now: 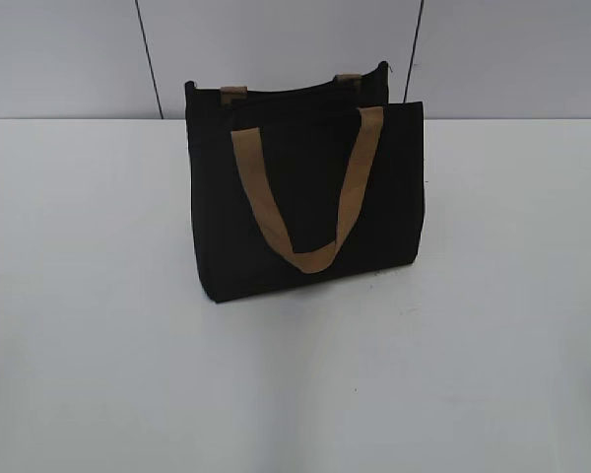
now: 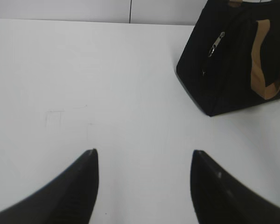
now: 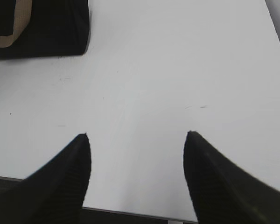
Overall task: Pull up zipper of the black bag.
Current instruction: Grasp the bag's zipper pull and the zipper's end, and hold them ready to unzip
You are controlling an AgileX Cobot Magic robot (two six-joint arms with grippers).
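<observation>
The black bag (image 1: pixel 305 197) stands upright on the white table, with a tan loop handle (image 1: pixel 310 197) hanging down its front face. It also shows at the top right of the left wrist view (image 2: pixel 224 70), where the zipper's silvery pull tab (image 2: pixel 217 44) hangs on its end face. A corner of the bag shows at the top left of the right wrist view (image 3: pixel 42 28). My left gripper (image 2: pixel 143 156) is open and empty over bare table, well short of the bag. My right gripper (image 3: pixel 136 137) is open and empty near the table's front edge. Neither gripper shows in the exterior view.
The white table (image 1: pixel 98 296) spreads all around the bag. A grey panelled wall (image 1: pixel 69 59) stands behind it. The table's front edge (image 3: pixel 130 212) lies just under my right gripper.
</observation>
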